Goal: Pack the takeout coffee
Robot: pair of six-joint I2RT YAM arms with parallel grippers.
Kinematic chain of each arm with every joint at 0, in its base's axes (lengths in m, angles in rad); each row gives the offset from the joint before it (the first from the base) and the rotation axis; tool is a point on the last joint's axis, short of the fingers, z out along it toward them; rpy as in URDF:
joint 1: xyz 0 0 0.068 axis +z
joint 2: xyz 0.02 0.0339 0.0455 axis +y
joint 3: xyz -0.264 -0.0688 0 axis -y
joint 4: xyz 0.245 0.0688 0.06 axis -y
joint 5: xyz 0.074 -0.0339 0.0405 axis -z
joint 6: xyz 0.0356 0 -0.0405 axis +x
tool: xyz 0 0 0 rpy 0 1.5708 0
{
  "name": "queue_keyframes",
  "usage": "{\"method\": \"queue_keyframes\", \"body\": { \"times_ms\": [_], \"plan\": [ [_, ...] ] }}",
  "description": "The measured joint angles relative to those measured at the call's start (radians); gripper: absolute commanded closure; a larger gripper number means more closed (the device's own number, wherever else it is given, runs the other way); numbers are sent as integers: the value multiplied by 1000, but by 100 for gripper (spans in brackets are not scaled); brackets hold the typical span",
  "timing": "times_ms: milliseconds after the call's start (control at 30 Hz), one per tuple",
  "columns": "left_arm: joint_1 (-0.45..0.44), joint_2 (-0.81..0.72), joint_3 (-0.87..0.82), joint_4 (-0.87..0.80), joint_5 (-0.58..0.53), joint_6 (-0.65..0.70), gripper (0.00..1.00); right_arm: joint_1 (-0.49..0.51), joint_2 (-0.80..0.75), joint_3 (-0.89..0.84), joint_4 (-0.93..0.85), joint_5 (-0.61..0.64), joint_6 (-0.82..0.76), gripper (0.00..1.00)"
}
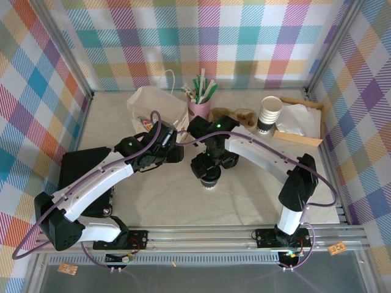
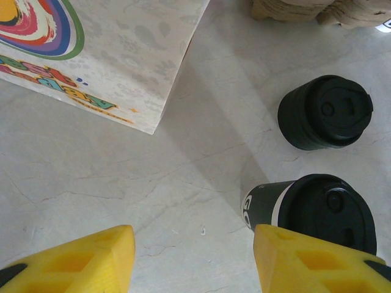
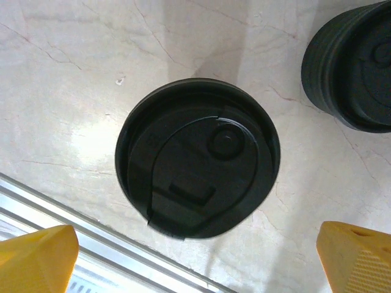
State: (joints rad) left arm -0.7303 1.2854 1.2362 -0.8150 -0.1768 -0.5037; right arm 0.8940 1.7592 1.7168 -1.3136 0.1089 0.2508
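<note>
Takeout coffee (image 3: 198, 159): we see it upright on the table (image 3: 73, 91), long axis vertical, lid facing up.
Right gripper (image 3: 197, 259): spread wide above it, holding nothing.
Left gripper (image 2: 195, 259): parted, empty, above and off to the left of it.

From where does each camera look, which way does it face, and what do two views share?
Top external: above and behind the arms, facing down on the table; shows both arms, left end effector, right end effector.
Left wrist: on the left arm, facing down at paper bag, lid stack, takeout coffee; its yellow fingers at bottom.
Right wrist: straight above the coffee's lid; its fingers in the bottom corners.
Shared: both wrist views hold the coffee and lid stack.
</note>
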Motion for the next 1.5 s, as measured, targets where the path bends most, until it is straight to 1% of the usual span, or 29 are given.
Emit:
{"method": "queue_keyframes", "body": {
  "times_ms": [167,267,400,500,600,667,767,900,1033,1133,1233,1333,1400,1433,1500],
  "plan": [
    [0,0,0,-4,11,-14,47,-23,-65,9,0,-5,27,0],
    [0,0,-6,-6,46,-46,49,-45,-116,1,3,-15,50,4],
    [0,0,-54,5,106,-104,51,-84,-194,-35,6,-33,89,16],
    [-4,-3,-119,22,151,-151,52,-126,-256,-101,16,-76,122,27],
    [-16,-14,-185,50,188,-203,52,-190,-316,-192,47,-146,158,31],
    [-34,-26,-214,67,206,-235,53,-230,-343,-243,64,-194,182,32],
    [-63,-46,-232,89,214,-268,53,-266,-348,-272,87,-245,199,32],
    [-94,-87,-247,108,213,-299,53,-280,-346,-280,111,-295,206,30],
    [-99,-157,-294,119,205,-332,52,-287,-330,-280,127,-333,206,29],
    [-101,-197,-329,120,200,-359,52,-291,-305,-280,135,-355,206,30],
    [-109,-215,-355,127,195,-384,52,-291,-291,-280,146,-373,206,36],
    [-121,-218,-373,150,196,-404,53,-292,-289,-285,155,-392,204,46],
    [-126,-217,-378,167,198,-415,54,-292,-288,-294,164,-402,202,52],
    [-127,-217,-378,174,201,-418,56,-292,-287,-303,169,-407,203,56],
    [-132,-217,-378,188,206,-423,60,-292,-287,-324,177,-417,202,68]
  ]
}}
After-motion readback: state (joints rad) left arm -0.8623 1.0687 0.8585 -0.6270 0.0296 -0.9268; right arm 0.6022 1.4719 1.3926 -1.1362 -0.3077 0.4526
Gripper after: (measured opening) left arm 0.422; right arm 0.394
